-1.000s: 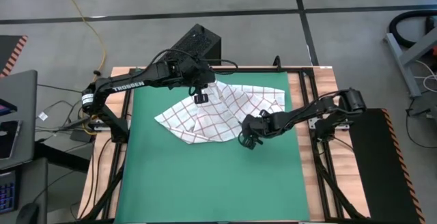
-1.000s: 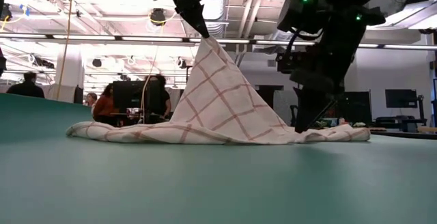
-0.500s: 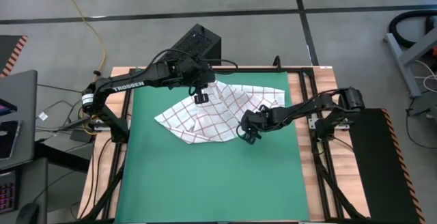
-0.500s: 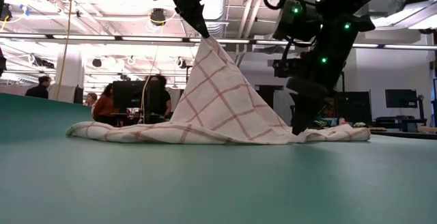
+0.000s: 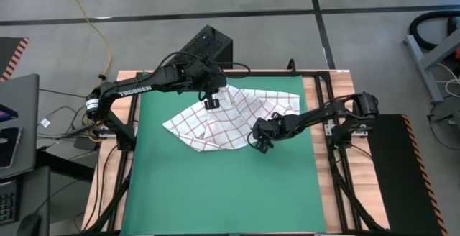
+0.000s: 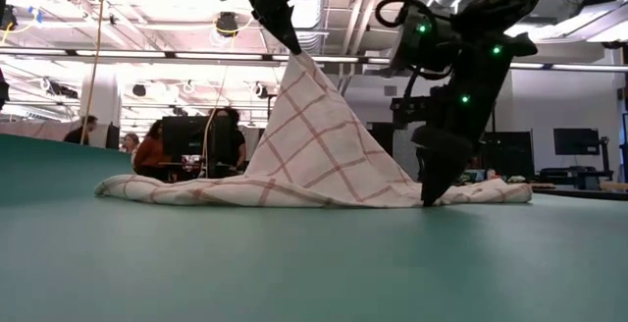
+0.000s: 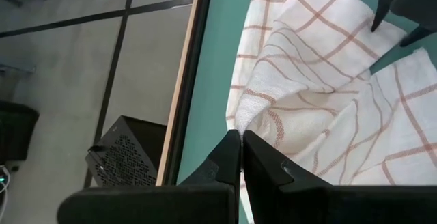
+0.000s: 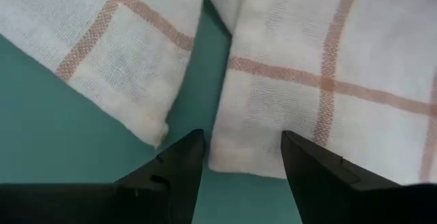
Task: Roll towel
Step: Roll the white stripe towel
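Cloth towel (image 5: 230,117) pinched up by left end effector (image 5: 211,103); right end effector (image 5: 260,144) spread.

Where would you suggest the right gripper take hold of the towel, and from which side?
I'd take the towel at its near hem corner, where the right gripper hovers open. Come from above, straddling that edge: it lies flat on the green mat, while the left gripper holds another part raised.

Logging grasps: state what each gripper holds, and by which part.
Left gripper pinches a raised fold of the towel. Right gripper holds nothing, open over the towel's edge.
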